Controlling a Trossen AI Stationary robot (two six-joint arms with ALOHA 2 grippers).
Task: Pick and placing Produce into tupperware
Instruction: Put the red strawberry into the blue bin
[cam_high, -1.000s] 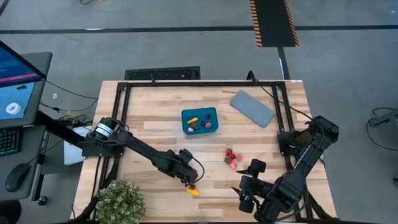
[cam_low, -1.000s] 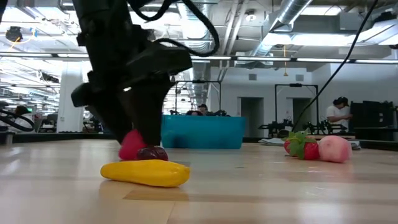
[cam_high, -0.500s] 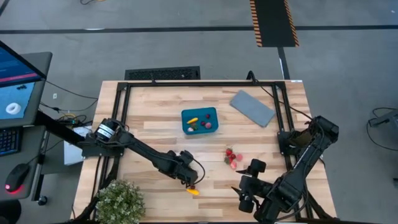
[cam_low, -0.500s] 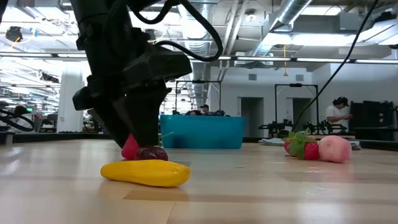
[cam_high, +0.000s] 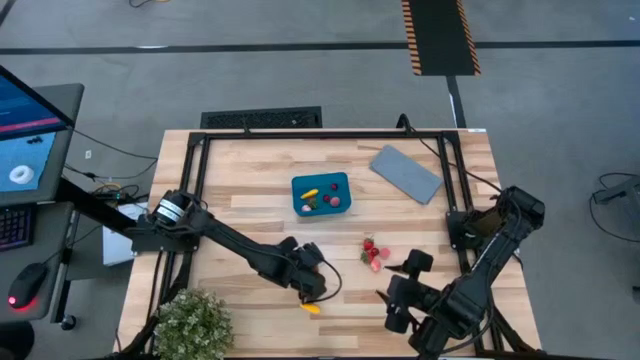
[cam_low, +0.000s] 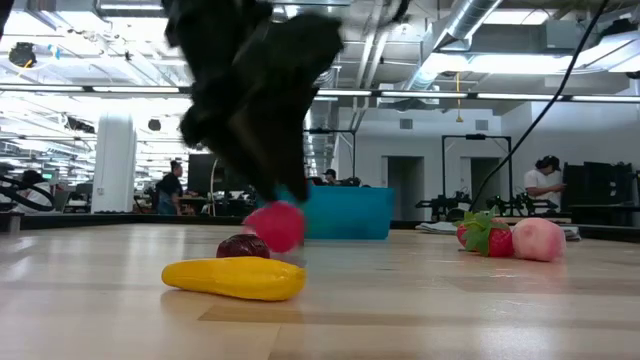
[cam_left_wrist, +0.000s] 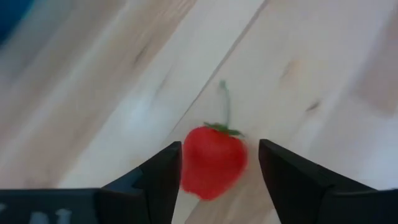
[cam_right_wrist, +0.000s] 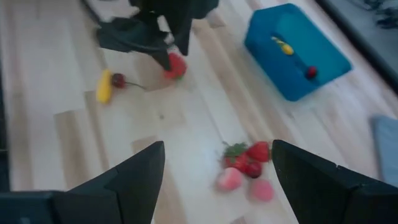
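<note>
Surroundings: grey lid (cam_high: 406, 173) flat on the counter (cam_high: 250, 185) toward the far right corner, leafy plant (cam_high: 192, 322) at the near-left corner, both well clear of the work area. Monitor and mouse sit off the counter to the left. A person stands in the room behind, seen in the low view.

Change vs a second ago: left end effector (cam_high: 312, 283) has come up off the counter and shifted toward the tupperware; the red berry (cam_low: 274, 225) that sat beside the dark cherry (cam_low: 243, 245) is now lifted clear of the wood. Cherry and yellow piece (cam_low: 234, 277) stay where they were. Right arm unchanged.

Left end effector: fingers partly apart, closed on the red strawberry-like berry (cam_left_wrist: 213, 160), green cap and stem showing, held between the two pads.

Right end effector (cam_high: 398, 290): wide open, nothing in it, hovering at the near right of the counter.

Tupperware (cam_high: 321, 193): teal, mid-counter, already holds a yellow piece and a few red/dark berries. Loose cluster of red and pink berries (cam_high: 373, 253) lies between the tupperware and the right arm.
</note>
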